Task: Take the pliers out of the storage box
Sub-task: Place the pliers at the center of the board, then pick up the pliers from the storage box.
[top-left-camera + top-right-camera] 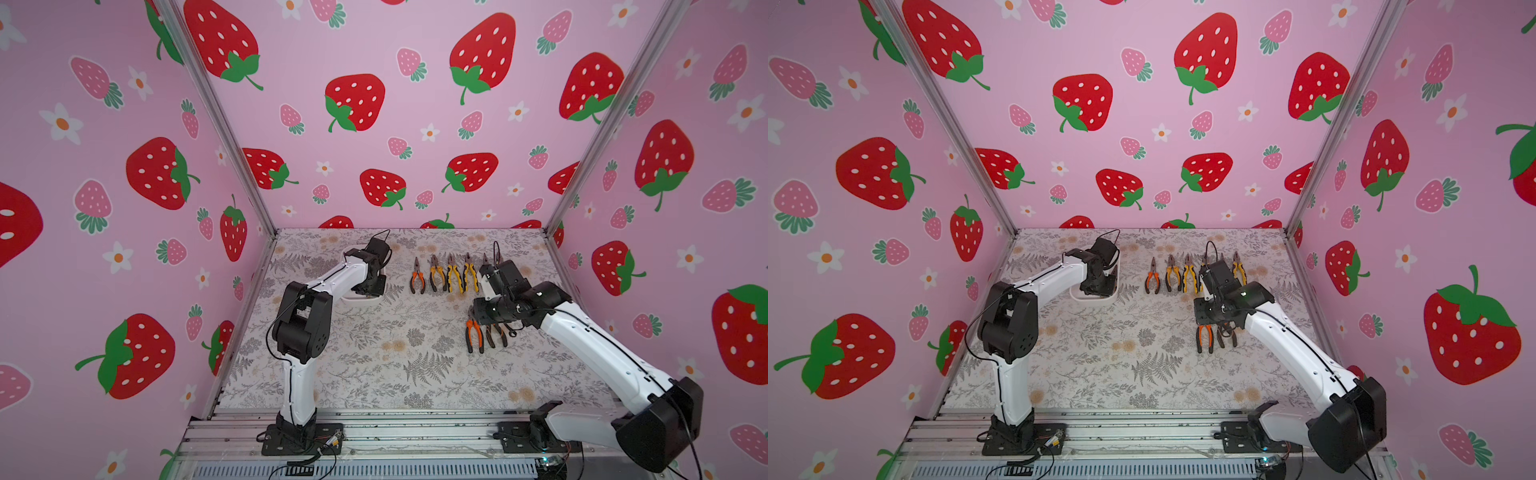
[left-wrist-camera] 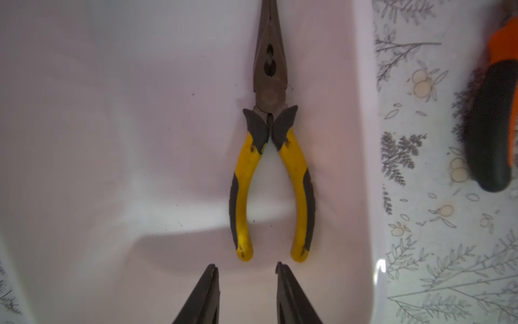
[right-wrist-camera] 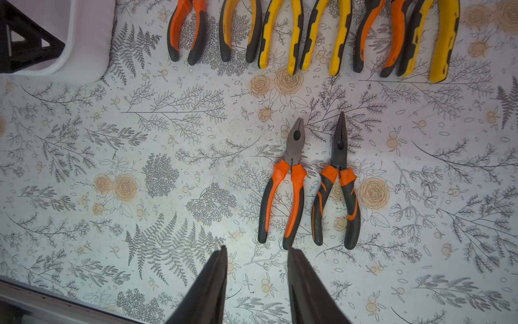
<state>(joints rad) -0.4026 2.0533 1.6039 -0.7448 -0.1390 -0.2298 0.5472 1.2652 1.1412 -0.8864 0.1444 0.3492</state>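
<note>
Storage box [image 2: 84,140]: one yellow pliers [image 2: 269,95] inside.
Left pincer [image 2: 246,268]: parted, empty, beside handles.
Right pincer [image 3: 257,250]: parted, empty.
Bench [image 3: 140,140]: eight loose pliers [image 3: 294,151].

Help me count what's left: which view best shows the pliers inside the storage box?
Left wrist: the yellow-handled pliers lie unobstructed on the storage box floor. In both top views the left arm hides them; right wrist shows only a box corner.

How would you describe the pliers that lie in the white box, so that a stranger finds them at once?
Look at the white storage box on the far left of the flowered table, under the left gripper. Inside lies one pair of long-nosed pliers with yellow-and-black handles; all other pliers lie outside on the table.
</note>
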